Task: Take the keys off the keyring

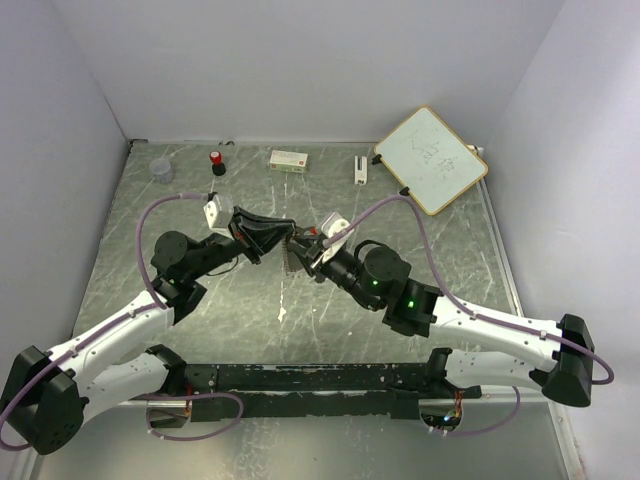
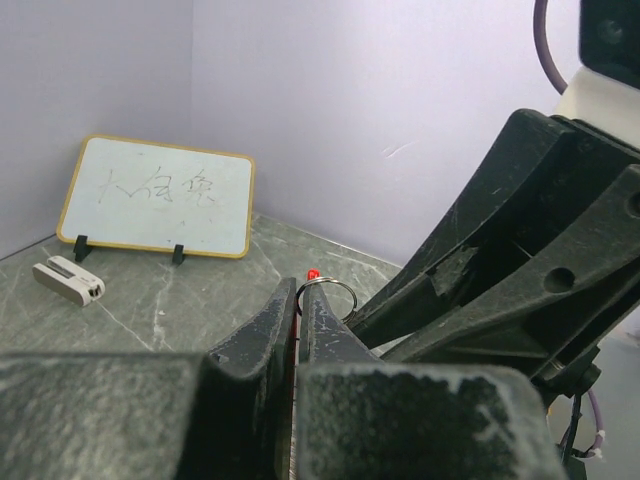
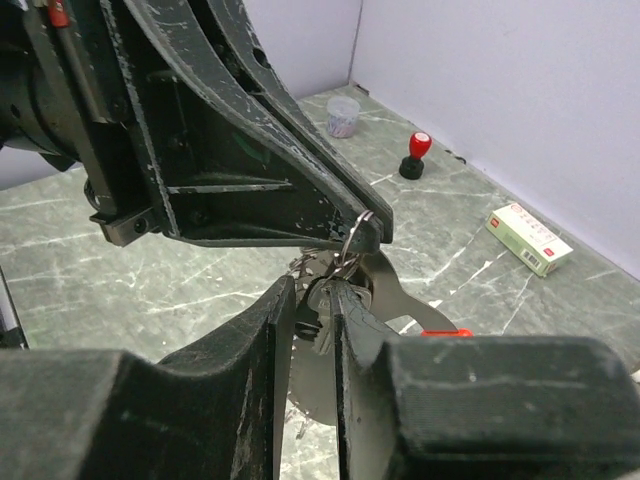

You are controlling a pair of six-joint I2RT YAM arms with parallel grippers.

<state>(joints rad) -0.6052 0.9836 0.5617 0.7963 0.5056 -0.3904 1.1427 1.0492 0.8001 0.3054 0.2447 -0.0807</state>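
Note:
The keys (image 3: pixel 335 292) are a small silver bunch hanging from a thin wire keyring (image 3: pixel 352 232). In the top view the keys (image 1: pixel 288 258) dangle above the table between both grippers. My left gripper (image 1: pixel 283 233) is shut on the keyring (image 2: pixel 326 296), which pokes out past its fingertips (image 2: pixel 282 310). My right gripper (image 3: pixel 312 298) faces it from the right, jaws slightly open around the key heads just below the ring. The key blades are mostly hidden behind my right fingers (image 3: pixel 268 330). A flat silver tag (image 3: pixel 395 290) with a red end hangs with the bunch.
A whiteboard (image 1: pixel 431 160) leans at the back right. A white stapler (image 1: pixel 360 169), a small box (image 1: pixel 289 159), a red-handled black stamp (image 1: pixel 217 162) and a clear cup (image 1: pixel 160 170) stand along the back wall. Walls enclose the table (image 1: pixel 450 260) on three sides.

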